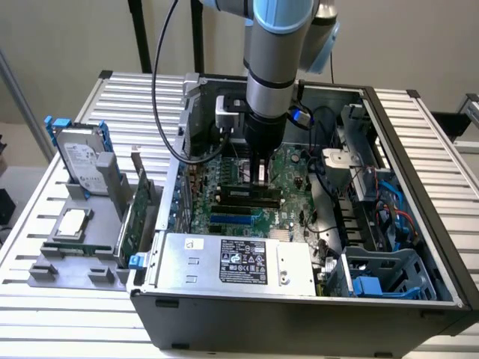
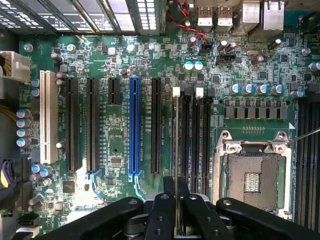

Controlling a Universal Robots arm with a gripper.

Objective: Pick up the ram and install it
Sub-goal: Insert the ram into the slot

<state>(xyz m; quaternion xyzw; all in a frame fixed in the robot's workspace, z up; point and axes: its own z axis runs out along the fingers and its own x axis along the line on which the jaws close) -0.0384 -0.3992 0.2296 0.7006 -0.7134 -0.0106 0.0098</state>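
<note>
One thin green ram stick point(image 2: 176, 150) stands edge-on in a black motherboard slot point(image 2: 186, 135). One black gripper point(image 2: 176, 207) clamps it. Four slots run parallel.

Worktop point(image 1: 419, 142): ribbed bare metal slats, dull sheen. Computer case point(image 1: 299, 318): dark matt painted metal. Motherboard point(image 2: 120, 125): glossy green board, black and blue plastic slots. Hand point(image 2: 176, 210): matt black. Ram point(image 2: 176, 150): thin, seen edge-on.

1. Arm point(image 1: 273, 60) comes down near vertical from above, wrist pointing straight down into the open case.
2. Gripper point(image 2: 177, 200) low over the board, fingers point(image 2: 162, 212) closed on the ram point(image 2: 176, 150), held edge-on.
</note>
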